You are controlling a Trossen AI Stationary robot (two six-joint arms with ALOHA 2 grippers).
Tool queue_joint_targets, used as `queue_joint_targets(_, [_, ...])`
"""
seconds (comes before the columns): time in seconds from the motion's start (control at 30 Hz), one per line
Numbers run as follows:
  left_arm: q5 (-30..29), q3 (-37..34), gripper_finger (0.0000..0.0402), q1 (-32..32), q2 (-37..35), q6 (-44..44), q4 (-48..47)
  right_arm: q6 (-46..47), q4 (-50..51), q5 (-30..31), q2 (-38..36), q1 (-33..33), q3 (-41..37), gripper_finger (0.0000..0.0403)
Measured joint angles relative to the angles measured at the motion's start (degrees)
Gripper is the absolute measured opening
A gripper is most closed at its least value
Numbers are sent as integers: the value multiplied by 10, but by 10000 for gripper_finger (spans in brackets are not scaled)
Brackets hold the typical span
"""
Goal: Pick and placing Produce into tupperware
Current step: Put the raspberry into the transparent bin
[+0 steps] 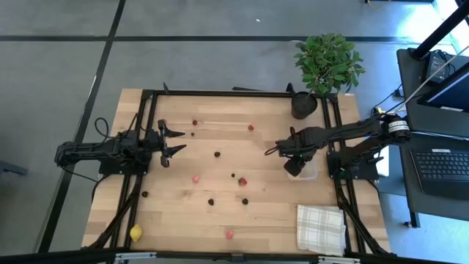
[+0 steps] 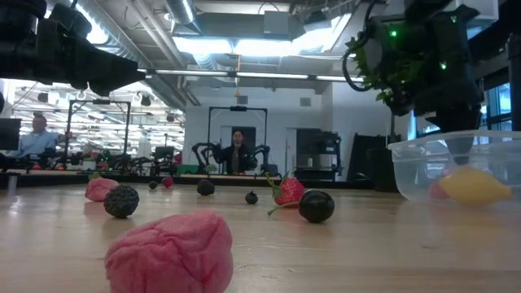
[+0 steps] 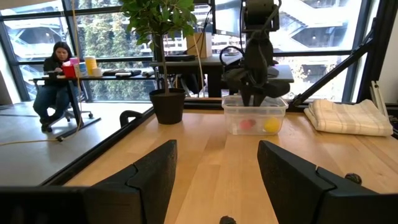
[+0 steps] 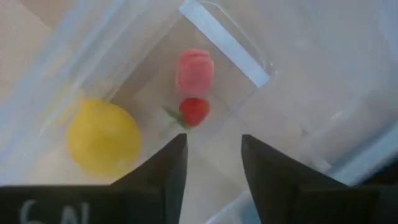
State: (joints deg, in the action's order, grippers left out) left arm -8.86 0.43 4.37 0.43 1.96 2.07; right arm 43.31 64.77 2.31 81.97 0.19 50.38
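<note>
**Drop into the tub, then back for more**

Releasing step, by the look of it: right gripper (image 4: 211,165) poised directly over the tub (image 1: 311,170), fingers parted with nothing between them, and a small red berry (image 4: 194,111) lying just below the gap on the tub floor, touching a pink piece (image 4: 194,70). Beside them in the tub, a lemon (image 4: 103,137) (also visible through the clear wall in the low view). Next move, judged from this: lift clear of the rim and swing out to the nearest loose piece, fingers kept apart for the approach.

Farther out on the table (image 1: 220,125), much produce not yet collected: red, pink and dark bits scattered mid-table, e.g. a strawberry (image 1: 242,181), plus a second lemon (image 1: 136,232) at the near left corner. Left gripper (image 1: 178,141) waiting at the left side, fingers apart and empty, pointed toward the middle.
</note>
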Motion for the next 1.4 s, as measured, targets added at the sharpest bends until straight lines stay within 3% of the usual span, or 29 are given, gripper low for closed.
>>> queue_joint_targets(0.27, [0,0,218,0,0,0,0,-48,38,72,0,0,101,163])
queue_joint_targets(0.53, [0,0,218,0,0,0,0,-225,-139,195,0,-4,154,163])
queue_joint_targets(0.9, [0,0,218,0,0,0,0,-362,-462,201,54,-58,149,163])
queue_joint_targets(1.17, [0,0,218,0,0,0,0,-369,-549,201,163,-93,149,163])
queue_joint_targets(1.4, [25,0,218,0,0,-3,-4,-382,-566,200,225,-113,149,163])
